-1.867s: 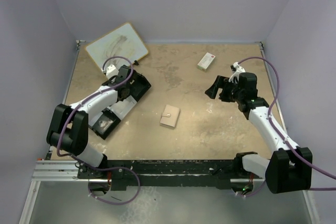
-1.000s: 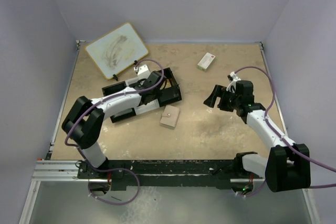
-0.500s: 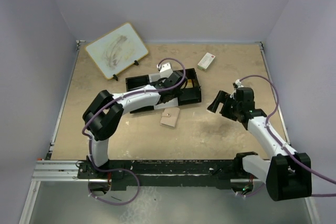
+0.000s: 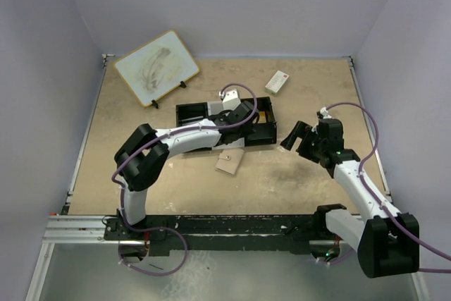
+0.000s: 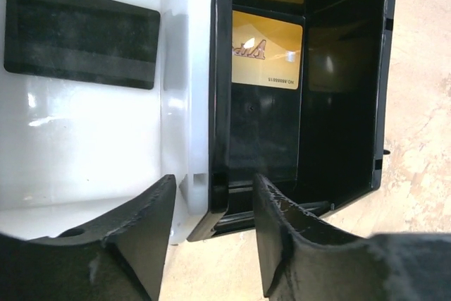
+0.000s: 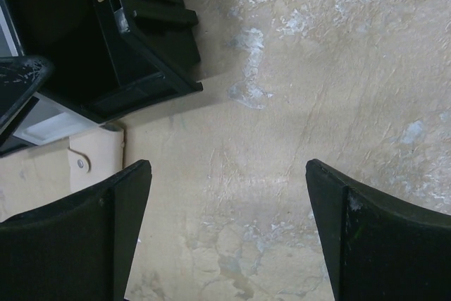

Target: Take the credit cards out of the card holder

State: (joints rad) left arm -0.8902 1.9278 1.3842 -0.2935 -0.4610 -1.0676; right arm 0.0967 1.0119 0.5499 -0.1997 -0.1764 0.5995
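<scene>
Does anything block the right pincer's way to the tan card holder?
Nothing sits squarely between. Bare table separates the open right pincer from the small tan leather-like card holder. The black-and-white three-compartment tray, straddled by the left pincer, crowds the holder's far edge.

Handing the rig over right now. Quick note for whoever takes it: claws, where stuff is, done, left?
Left claw: open, straddling a divider wall of the tray, not clamped on it.
Right claw: open wide, holding nothing, over bare table right of the tray.
Card holder: folded shut, flat on the table just on the near side of the tray, neither claw touching it.
Done: the tray has been moved over beside the holder.
Left: open the holder and pull the cards. What it has inside cannot be seen.
</scene>
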